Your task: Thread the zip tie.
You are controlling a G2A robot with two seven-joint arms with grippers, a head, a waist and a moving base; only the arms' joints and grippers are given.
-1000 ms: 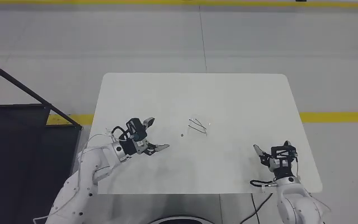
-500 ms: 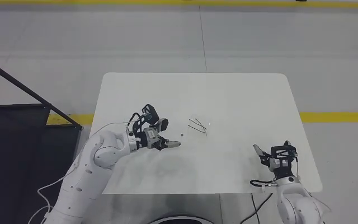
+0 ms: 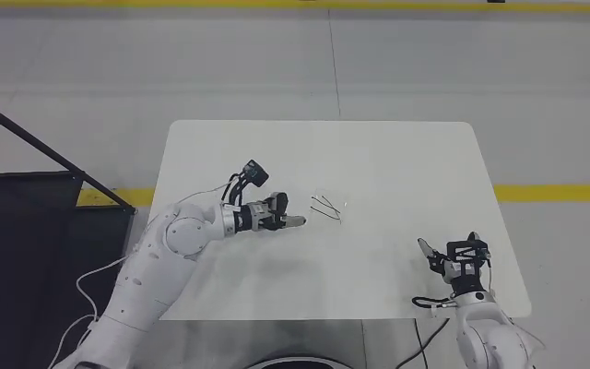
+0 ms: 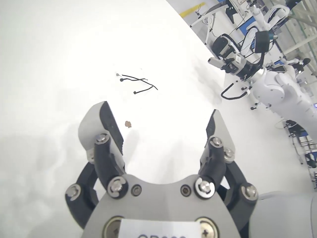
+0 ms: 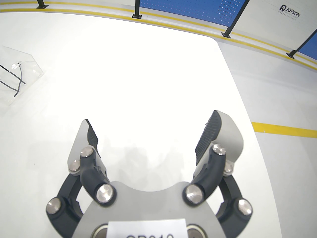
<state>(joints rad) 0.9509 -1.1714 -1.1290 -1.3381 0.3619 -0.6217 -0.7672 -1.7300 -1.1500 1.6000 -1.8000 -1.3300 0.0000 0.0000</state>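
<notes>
My left gripper (image 3: 293, 220), jaws wide, hovers near the ties (image 3: 325, 208), which lie crossed on the table (image 3: 387, 157) just ahead. I'd drop over one tie's head end, clear of the crossing, then pinch gently. My right gripper (image 3: 449, 247), also wide, sits at the table's 5 o'clock.

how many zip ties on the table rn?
3, as far as I can tell: black zip ties crossed in one small cluster mid-table, just ahead of the open left gripper. They overlap, so the count could be off by one.
</notes>
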